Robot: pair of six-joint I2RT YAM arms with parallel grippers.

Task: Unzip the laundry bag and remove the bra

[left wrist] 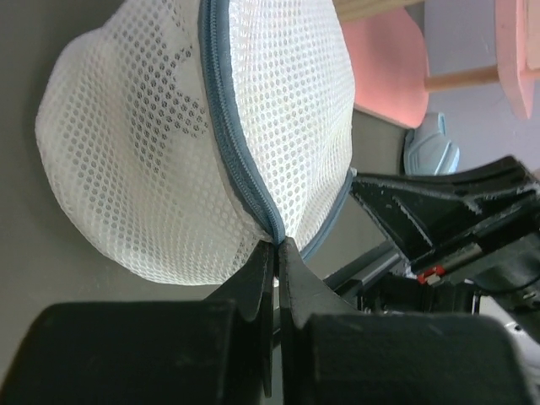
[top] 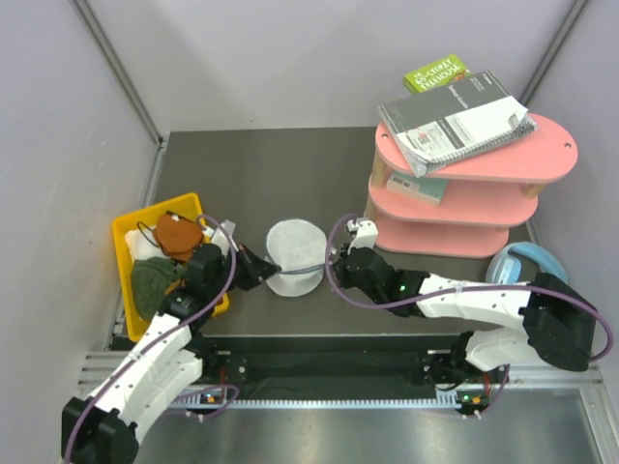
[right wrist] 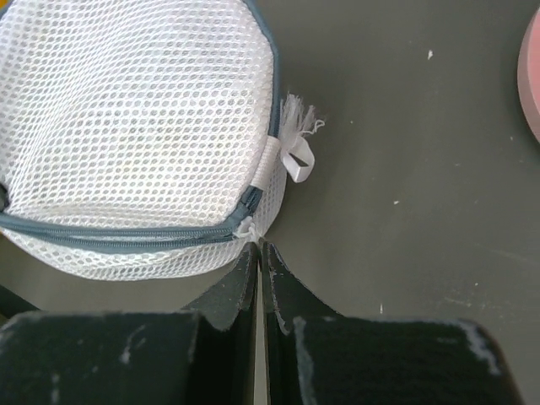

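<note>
Jaws shut, left gripper (top: 272,269) and right gripper (top: 332,259) pinch the laundry bag (top: 290,242), zipper (top: 302,266) running between them.

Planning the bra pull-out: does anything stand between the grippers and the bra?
Yes, the laundry bag itself. Its zipper looks closed, so mesh encloses the contents; the left gripper and right gripper only pinch its rim.

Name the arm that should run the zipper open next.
Right, probably. The right gripper is shut at the end of the zipper on the laundry bag, beside a white tab; the left gripper pinches the rim seam opposite, better for anchoring.
</note>
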